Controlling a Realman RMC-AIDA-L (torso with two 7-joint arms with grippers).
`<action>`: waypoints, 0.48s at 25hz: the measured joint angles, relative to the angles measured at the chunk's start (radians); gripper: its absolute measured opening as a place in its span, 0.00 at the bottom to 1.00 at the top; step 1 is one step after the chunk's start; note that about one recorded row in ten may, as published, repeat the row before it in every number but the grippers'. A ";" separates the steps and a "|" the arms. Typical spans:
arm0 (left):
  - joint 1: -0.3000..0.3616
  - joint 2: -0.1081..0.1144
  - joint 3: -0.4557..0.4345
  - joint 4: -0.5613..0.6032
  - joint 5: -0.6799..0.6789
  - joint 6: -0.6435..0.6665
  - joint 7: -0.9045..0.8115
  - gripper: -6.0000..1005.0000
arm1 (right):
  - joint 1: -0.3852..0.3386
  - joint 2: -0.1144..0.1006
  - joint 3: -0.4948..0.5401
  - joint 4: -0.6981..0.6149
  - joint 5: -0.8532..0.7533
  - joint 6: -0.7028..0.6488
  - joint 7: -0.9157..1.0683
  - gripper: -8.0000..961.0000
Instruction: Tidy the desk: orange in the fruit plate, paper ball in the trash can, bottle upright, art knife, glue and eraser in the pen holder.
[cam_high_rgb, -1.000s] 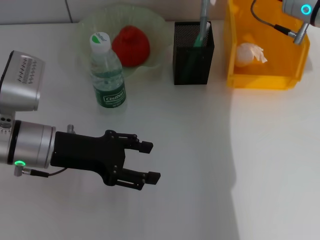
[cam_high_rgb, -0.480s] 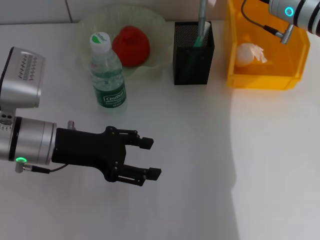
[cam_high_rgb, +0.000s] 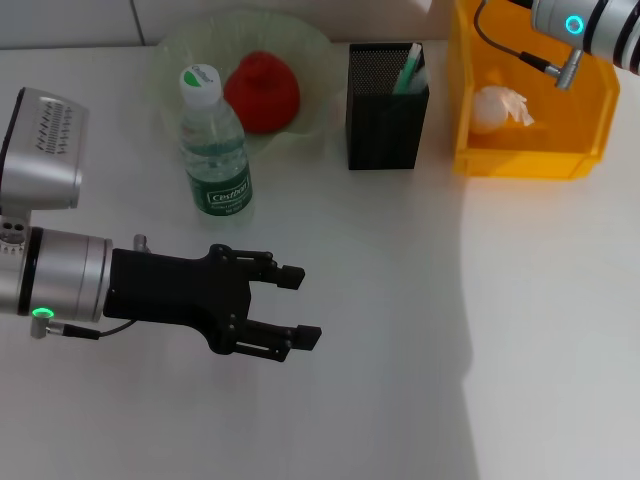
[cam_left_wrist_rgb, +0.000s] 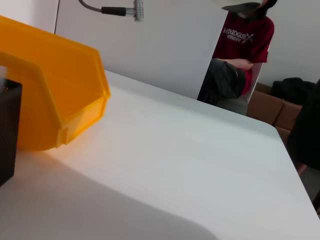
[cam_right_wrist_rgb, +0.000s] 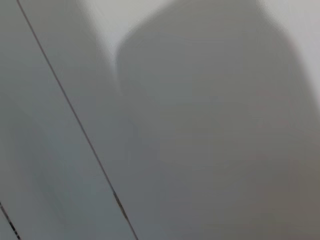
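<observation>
the orange (cam_high_rgb: 262, 91) lies in the green fruit plate (cam_high_rgb: 312, 62) with the bottle (cam_high_rgb: 214, 143) upright just in front, a green-tipped tool leans in the black mesh pen holder (cam_high_rgb: 386, 110), and the paper ball (cam_high_rgb: 497, 107) sits in the yellow trash can (cam_high_rgb: 520, 158). the left gripper (cam_high_rgb: 294, 305) hovers over the desk (cam_high_rgb: 420, 320), fingers parted and empty. only the right arm's wrist shows above the trash can, so i cannot tell its gripper's state.
</observation>
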 joint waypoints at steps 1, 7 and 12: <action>0.000 0.001 0.000 0.000 -0.002 0.000 0.000 0.79 | -0.009 0.000 0.000 -0.008 0.000 -0.008 0.001 0.29; -0.001 0.005 -0.023 0.003 -0.005 0.005 -0.004 0.79 | -0.157 0.001 0.004 -0.159 0.004 -0.163 0.008 0.42; 0.000 0.009 -0.035 0.031 -0.001 0.012 -0.012 0.79 | -0.358 -0.037 0.012 -0.245 -0.009 -0.602 0.011 0.63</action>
